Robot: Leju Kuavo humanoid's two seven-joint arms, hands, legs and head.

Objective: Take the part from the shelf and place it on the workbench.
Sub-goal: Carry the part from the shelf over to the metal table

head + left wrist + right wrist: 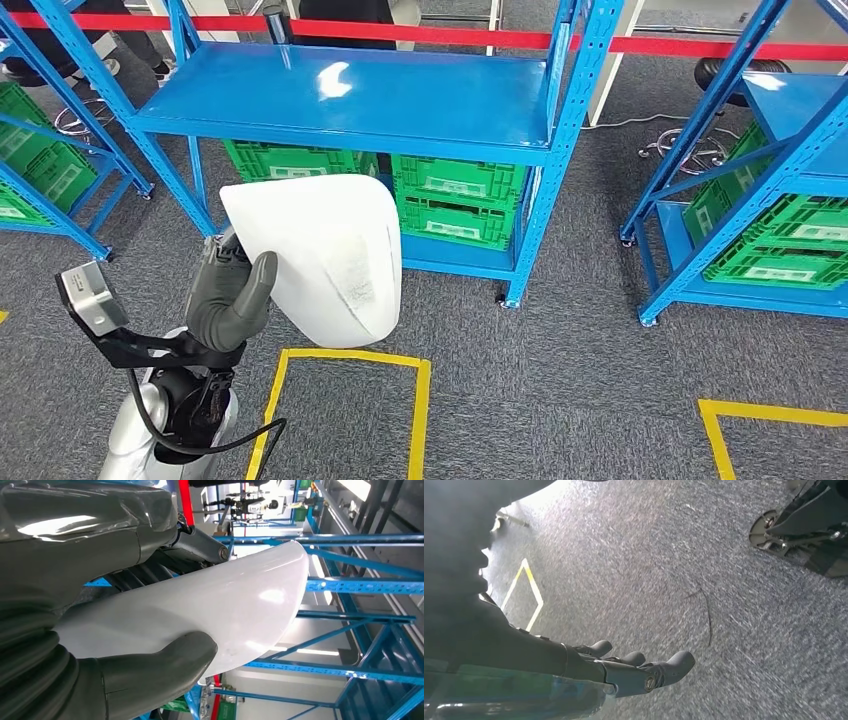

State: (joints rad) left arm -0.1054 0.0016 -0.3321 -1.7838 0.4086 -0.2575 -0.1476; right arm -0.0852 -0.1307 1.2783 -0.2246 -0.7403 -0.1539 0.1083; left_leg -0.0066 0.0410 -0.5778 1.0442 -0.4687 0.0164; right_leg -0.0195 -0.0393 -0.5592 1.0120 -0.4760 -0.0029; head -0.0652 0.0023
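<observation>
My left hand (232, 295) grips a large white curved shell part (325, 250) by its left edge and holds it up in front of the blue shelf (350, 100). The thick grey thumb (150, 672) presses on the part's (225, 600) glossy outer face, with the dark fingers behind it. The shelf's top board is bare and shiny. My right hand (634, 667) hangs low over the grey carpet, fingers stretched out with nothing in them.
Green crates (455, 200) fill the shelf's lower level. More blue racks with green crates stand at the left (40, 165) and right (770, 230). Yellow tape squares (345, 400) mark the carpet. A red barrier bar (450, 35) runs behind the shelf.
</observation>
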